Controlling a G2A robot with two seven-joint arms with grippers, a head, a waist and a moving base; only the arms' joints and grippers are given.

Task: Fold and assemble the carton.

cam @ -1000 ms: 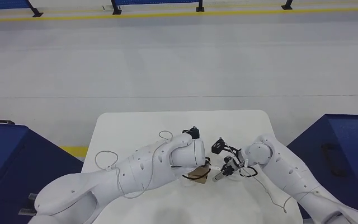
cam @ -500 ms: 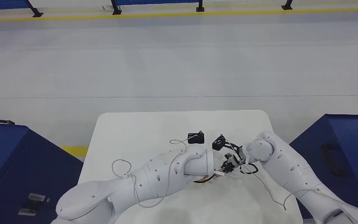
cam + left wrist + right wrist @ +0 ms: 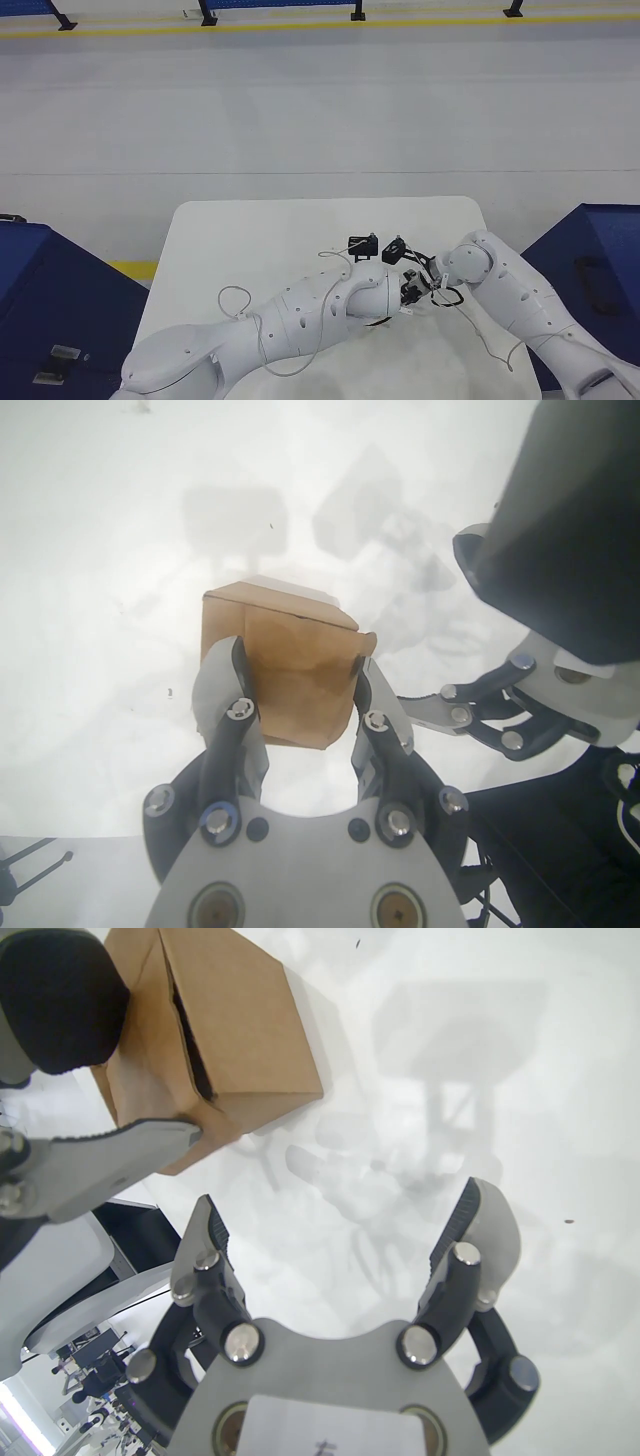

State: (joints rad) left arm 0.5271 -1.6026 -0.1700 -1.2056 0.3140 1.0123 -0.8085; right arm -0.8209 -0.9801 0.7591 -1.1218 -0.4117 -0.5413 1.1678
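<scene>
Grasping the carton (image 3: 285, 625) with the left tool (image 3: 299, 656), one finger (image 3: 225, 680) pressed against each of two opposite walls, brown cardboard filling the gap between. Already boxed into shape, with a dark slit gaping along one seam between two panels. Held low over the white tabletop (image 3: 90, 600), in its near half and to the right of its middle; whether resting on it or just above, impossible to tell.

Just beside the carton, keeping the right tool (image 3: 340, 1195) released: fingers spread wide, nothing between them, aimed down at bare tabletop. Apart from the cardboard, yet very close to the left tool; whether touching it, impossible to tell.

From above, crossing the near part of the tabletop with the left arm (image 3: 300, 320) and the right arm (image 3: 500, 290), wrists meeting over the carton's spot.

Flanking the tabletop on either side, dark blue panels (image 3: 40, 290). Beyond the far edge, a wide stretch of pale grey floor (image 3: 320, 120). Farthest off, a yellow line (image 3: 320, 22) painted across the floor, and behind it the black feet of a blue barrier (image 3: 208, 18).
</scene>
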